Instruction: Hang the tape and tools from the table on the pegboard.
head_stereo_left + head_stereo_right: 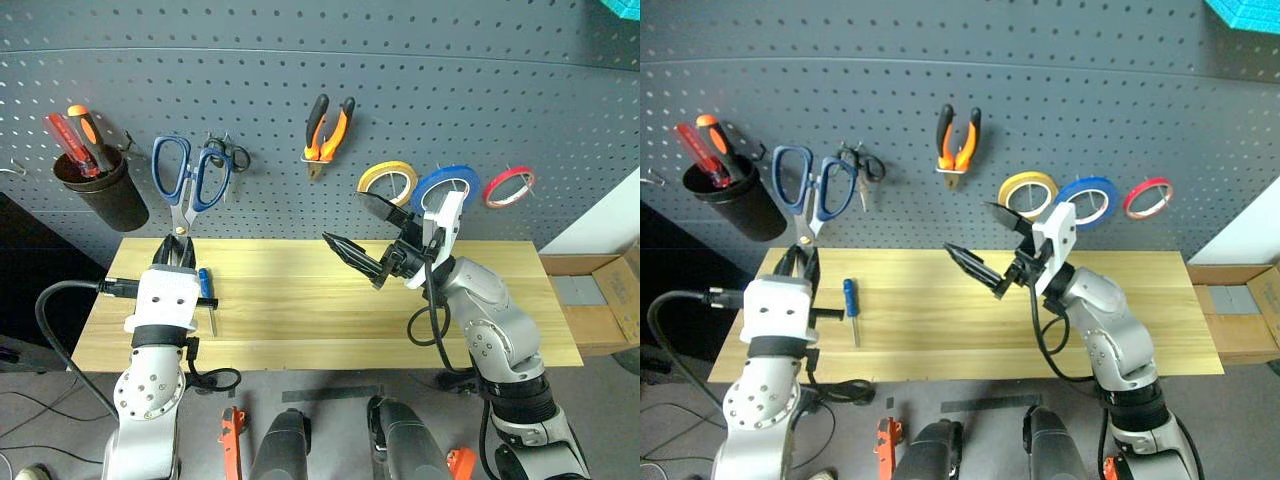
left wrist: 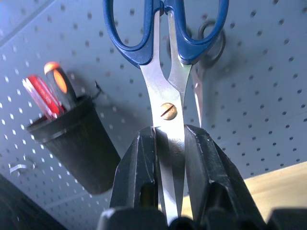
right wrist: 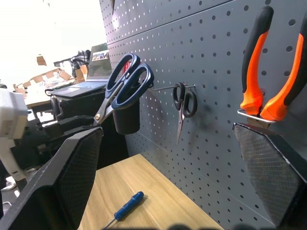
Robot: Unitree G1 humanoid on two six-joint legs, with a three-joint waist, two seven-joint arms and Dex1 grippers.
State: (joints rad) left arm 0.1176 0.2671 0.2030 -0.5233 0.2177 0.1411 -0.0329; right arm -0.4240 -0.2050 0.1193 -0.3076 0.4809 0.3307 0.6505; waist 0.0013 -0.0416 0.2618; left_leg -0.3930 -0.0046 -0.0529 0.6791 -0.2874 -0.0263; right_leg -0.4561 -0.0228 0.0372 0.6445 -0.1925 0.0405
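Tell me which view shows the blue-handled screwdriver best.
The right eye view: the blue-handled screwdriver lies unobstructed on the table. The left eye view has it partly behind the left pincer; the right wrist view catches it at its edge.

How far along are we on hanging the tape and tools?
Done: red tape and pliers hang on the pegboard. In hand: the left gripper holds the blue scissors by the blades, raised against the board. Left: the blue screwdriver lies on the table.
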